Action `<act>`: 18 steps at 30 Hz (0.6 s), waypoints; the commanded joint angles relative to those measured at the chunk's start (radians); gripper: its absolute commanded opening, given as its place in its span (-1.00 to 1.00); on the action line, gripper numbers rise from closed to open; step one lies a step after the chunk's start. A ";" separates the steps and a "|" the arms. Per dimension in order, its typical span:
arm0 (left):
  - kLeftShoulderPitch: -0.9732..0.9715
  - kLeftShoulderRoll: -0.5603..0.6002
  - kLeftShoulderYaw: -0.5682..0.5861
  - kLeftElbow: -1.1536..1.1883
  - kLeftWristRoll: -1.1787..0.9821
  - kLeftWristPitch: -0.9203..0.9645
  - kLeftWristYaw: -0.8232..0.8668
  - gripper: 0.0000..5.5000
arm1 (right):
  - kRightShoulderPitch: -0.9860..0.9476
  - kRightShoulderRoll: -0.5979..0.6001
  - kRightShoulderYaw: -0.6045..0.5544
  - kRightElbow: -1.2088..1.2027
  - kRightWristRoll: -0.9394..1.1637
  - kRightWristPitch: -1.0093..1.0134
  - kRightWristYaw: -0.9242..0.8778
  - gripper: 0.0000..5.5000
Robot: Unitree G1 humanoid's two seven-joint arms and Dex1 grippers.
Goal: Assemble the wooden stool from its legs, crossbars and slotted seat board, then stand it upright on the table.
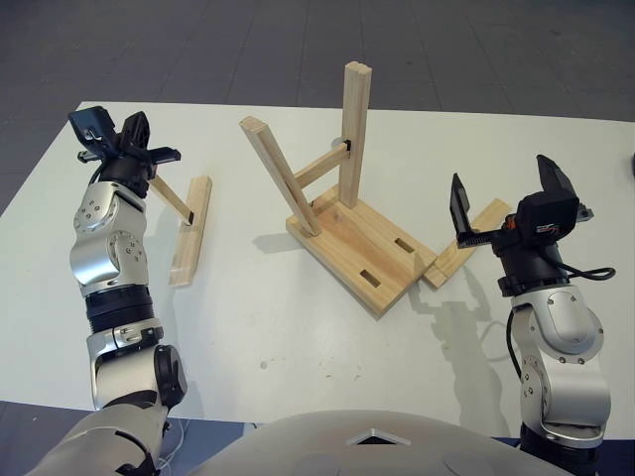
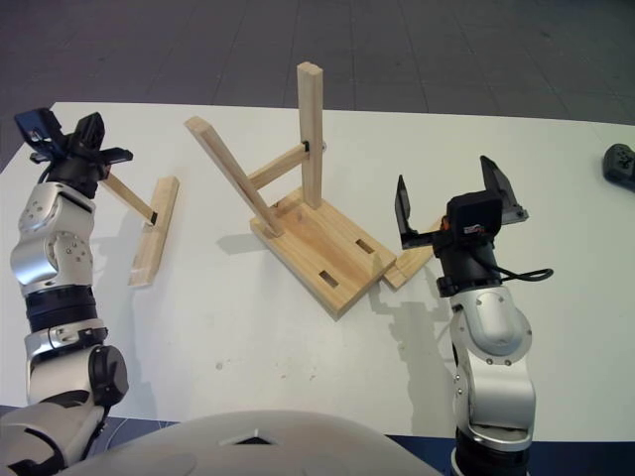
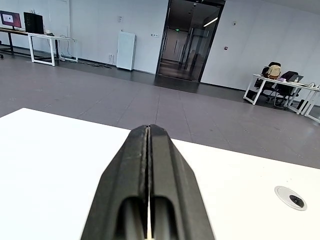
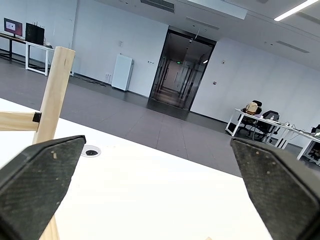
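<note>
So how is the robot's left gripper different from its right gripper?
The left gripper is shut, with nothing between its fingers, while the right gripper is wide open. The left gripper sits at the far left of the table, by the loose leg and its crossbar. The right gripper is near the seat board corner and another wooden piece. Both are black, two-fingered and empty.

We have the seat board (image 1: 362,248) mid-table (image 1: 298,337). An upright leg (image 1: 354,129) and a leaning leg (image 1: 281,174) stand on its far-left part, with a crossbar (image 1: 319,169) between them. To its left lies a loose leg (image 1: 190,230), its own bar (image 1: 171,198) rising toward the left gripper (image 1: 124,144). A spare piece (image 1: 466,243) touches the board's right corner, just beside the right gripper (image 1: 506,193).
</note>
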 commanded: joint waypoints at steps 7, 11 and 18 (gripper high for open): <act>-0.082 0.043 0.037 -0.100 -0.011 0.025 0.041 -0.99 | -0.002 -0.009 0.007 0.000 -0.002 0.011 0.011 0.96; -0.040 0.038 0.037 -0.064 0.002 0.009 0.037 -0.99 | -0.001 -0.007 0.006 -0.003 -0.001 0.013 0.011 0.96; 0.074 -0.067 -0.004 0.129 0.013 0.014 0.029 -0.99 | 0.007 -0.005 0.009 -0.007 0.000 0.017 0.010 0.96</act>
